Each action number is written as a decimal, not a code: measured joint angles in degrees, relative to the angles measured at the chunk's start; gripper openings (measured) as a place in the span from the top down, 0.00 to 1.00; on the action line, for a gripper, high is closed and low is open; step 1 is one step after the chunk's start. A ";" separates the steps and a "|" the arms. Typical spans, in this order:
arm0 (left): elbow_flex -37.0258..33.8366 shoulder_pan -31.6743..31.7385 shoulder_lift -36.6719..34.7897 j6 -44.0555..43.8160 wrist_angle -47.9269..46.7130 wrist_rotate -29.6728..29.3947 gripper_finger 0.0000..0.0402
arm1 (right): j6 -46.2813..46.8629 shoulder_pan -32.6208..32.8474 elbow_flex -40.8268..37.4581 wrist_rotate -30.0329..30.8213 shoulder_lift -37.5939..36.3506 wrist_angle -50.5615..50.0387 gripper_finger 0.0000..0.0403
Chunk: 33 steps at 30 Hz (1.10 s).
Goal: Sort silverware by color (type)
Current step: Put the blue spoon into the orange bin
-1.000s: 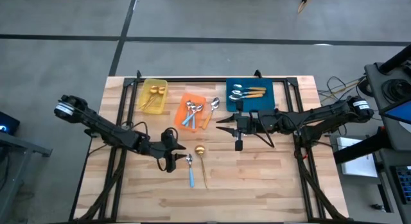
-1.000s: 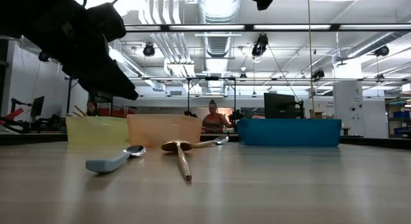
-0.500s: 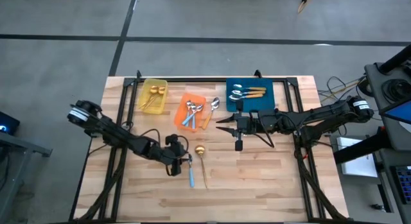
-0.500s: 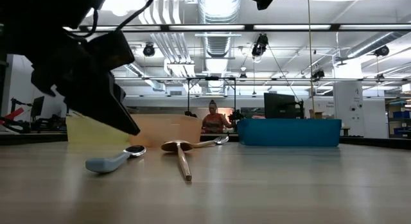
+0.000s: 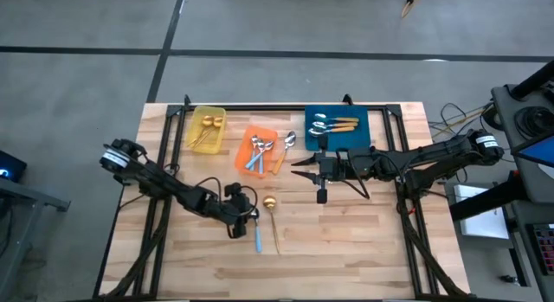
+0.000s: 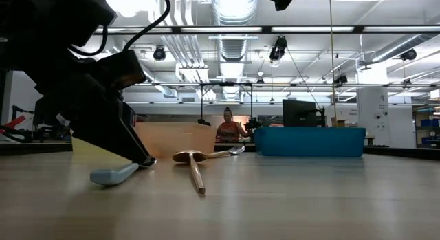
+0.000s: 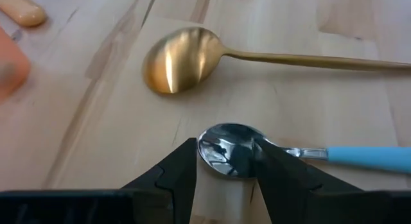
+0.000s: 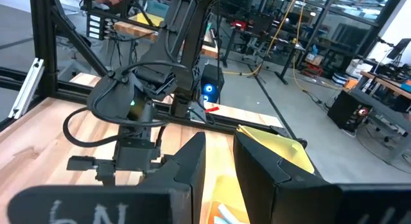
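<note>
Left gripper (image 7: 225, 169) down at the surface (image 5: 346, 241), fingers (image 7: 176, 169) parted to either side of the silver bowl of the blue-handled spoon (image 7: 270, 153), not clenched on it. Spoon flat on the wood near the middle of the surface, handle pointing away from the bins. Just beside it, lying parallel, the gold spoon (image 5: 272, 217), bowl toward the orange bin (image 5: 243, 151).

Right gripper (image 5: 305, 170) held above the surface just in front of the blue bin (image 5: 363, 133), fingers (image 8: 192, 161) released with a narrow gap between them.

Farther out: gold spoons in the yellow bin (image 5: 218, 112), blue-handled spoons in the orange bin with one more spoon (image 5: 286, 149) lying on the table beside it, orange-handled spoons in the blue bin.
</note>
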 joint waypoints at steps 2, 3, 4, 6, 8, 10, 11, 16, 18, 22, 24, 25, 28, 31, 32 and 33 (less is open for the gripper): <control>0.01 0.00 0.62 -0.36 0.50 -0.02 0.66 | 0.00 0.00 0.00 0.00 0.00 0.00 0.82; 0.02 0.00 0.95 -0.55 0.49 -0.02 0.66 | 0.00 0.00 0.00 0.00 0.00 -0.03 0.82; 0.02 0.00 1.25 -0.87 0.74 -0.20 0.66 | 0.00 0.00 0.00 0.00 0.00 -0.02 0.82; 0.04 0.00 1.67 -1.26 1.17 -0.35 0.66 | 0.00 0.00 0.00 0.00 0.00 -0.04 0.82; 0.07 0.00 1.99 -1.27 1.71 -0.48 0.66 | 0.00 0.00 0.00 0.00 0.00 -0.04 0.82; 0.07 0.00 2.18 -1.27 2.02 -0.56 0.66 | -0.01 0.00 0.00 0.00 0.00 -0.04 0.82; 0.07 0.00 2.20 -1.27 2.02 -0.57 0.66 | 0.00 0.00 0.00 0.00 0.00 -0.05 0.82; 0.07 0.00 2.20 -1.29 2.00 -0.59 0.66 | 0.00 0.00 0.00 0.00 0.00 -0.09 0.82; 0.07 0.00 2.20 -1.29 2.02 -0.59 0.66 | 0.00 0.00 0.00 -0.01 0.00 -0.10 0.82; 0.04 0.00 2.20 -1.40 1.98 -0.59 0.67 | -0.01 0.00 0.00 -0.02 0.00 -0.12 0.82; 0.04 0.00 2.20 -1.51 1.98 -0.59 0.68 | -0.02 0.00 0.00 -0.02 0.00 -0.12 0.82; 0.04 0.00 2.20 -1.61 1.96 -0.59 0.70 | -0.02 0.00 0.00 0.00 0.00 -0.11 0.82; 0.04 0.00 2.20 -1.89 1.92 -0.63 0.74 | -0.01 0.00 0.00 -0.02 0.00 -0.11 0.82; 0.02 0.00 2.20 -2.64 1.92 -0.74 0.79 | -0.02 0.00 0.00 -0.02 0.00 -0.13 0.82; 0.02 0.00 2.20 -3.02 1.92 -0.74 0.81 | -0.02 0.00 0.00 -0.02 0.00 -0.13 0.82; 0.02 0.00 2.20 -3.34 1.94 -0.74 0.82 | -0.02 0.00 0.00 -0.02 0.00 -0.13 0.82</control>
